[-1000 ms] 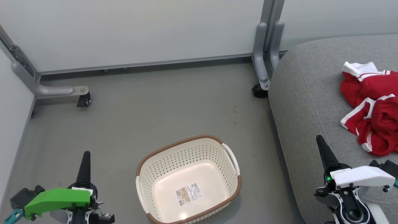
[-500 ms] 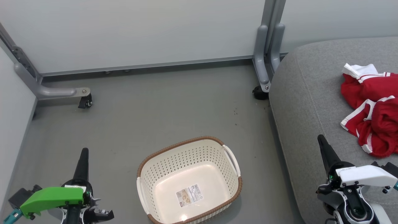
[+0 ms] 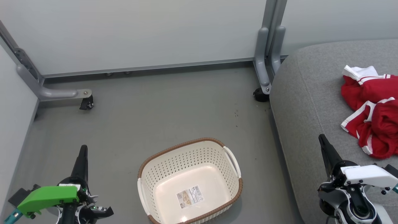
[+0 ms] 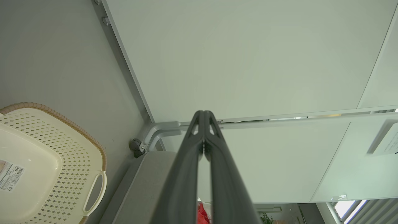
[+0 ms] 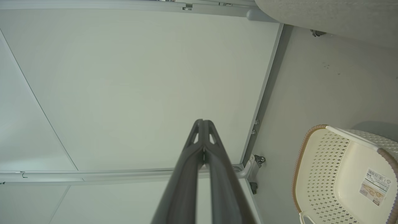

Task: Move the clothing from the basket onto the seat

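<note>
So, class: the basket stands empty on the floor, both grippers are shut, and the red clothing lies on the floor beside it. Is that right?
One thing is wrong: the clothing lies on the seat, not on the floor, as the head view shows. The basket does stand empty on the floor, and the left gripper and right gripper are both shut.

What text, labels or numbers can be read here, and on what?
None reads clearly.
Paper label on the basket bottom: barcode and print, too small to read.
Marking on the white wrist cover: blurred.
Wall sign in the left wrist view: blurred.
</note>
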